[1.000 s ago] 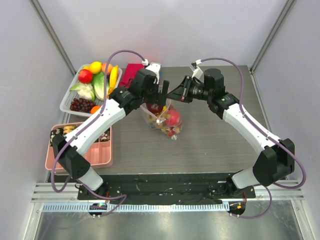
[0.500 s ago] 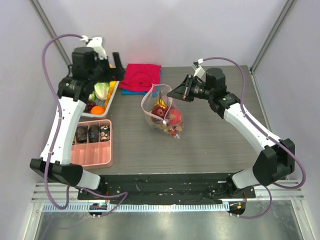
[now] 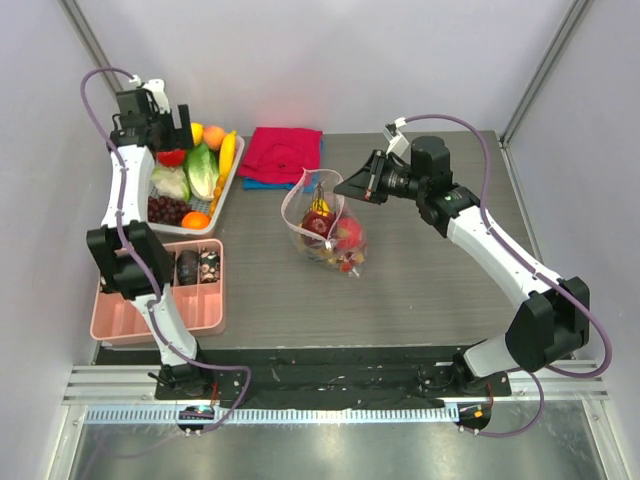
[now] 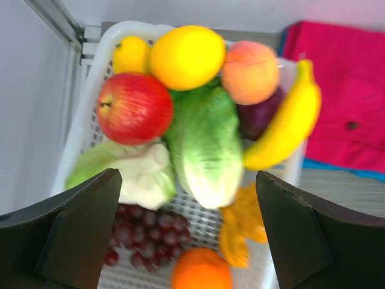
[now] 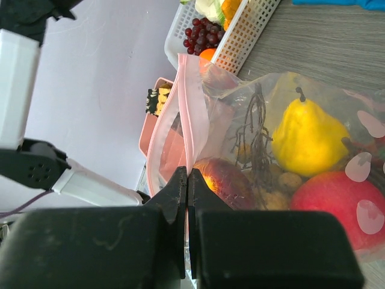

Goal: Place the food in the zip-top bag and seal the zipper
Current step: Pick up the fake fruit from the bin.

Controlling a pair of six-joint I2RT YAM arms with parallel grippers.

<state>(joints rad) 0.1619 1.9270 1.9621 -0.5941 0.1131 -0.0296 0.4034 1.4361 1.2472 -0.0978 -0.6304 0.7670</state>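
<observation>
**Top view.**
- Bag [image 3: 328,238]: centre of the table [image 3: 430,290], standing, food [image 3: 340,240] inside. Mouth open; zipper [image 3: 291,203] forms a pink loop.
- Right gripper [image 3: 352,186]: at the right side of the bag mouth, clenched.
- Left gripper [image 3: 178,127]: upper left of the frame, over the far end of the white basket [image 3: 222,205], well apart from the bag. The left arm crosses the basket's left edge and the pink tray [image 3: 198,308] at lower left.
- Red cloth [image 3: 286,152]: upper centre, between basket and bag.

**Left wrist view.**
- Left gripper [image 4: 187,180]: fingers [image 4: 78,235] spread wide, nothing between them.
- Basket [image 4: 78,135] below, piled with apple [image 4: 133,108], lemon [image 4: 186,57], peach [image 4: 249,72], banana [image 4: 286,129], lettuce [image 4: 204,144], grapes [image 4: 141,235] and orange [image 4: 201,277]. The lettuce lies in the middle of the pile.
- Cloth [image 4: 343,90]: upper right.

**Right wrist view.**
- Right gripper [image 5: 187,180]: pads pressed together on the zipper [image 5: 186,114].
- Bag [image 5: 258,108]: right of centre, holding a yellow pear [image 5: 307,135] and a red fruit [image 5: 325,198].
- Basket [image 5: 249,30]: top centre. Tray [image 5: 150,129]: behind the strip.
</observation>
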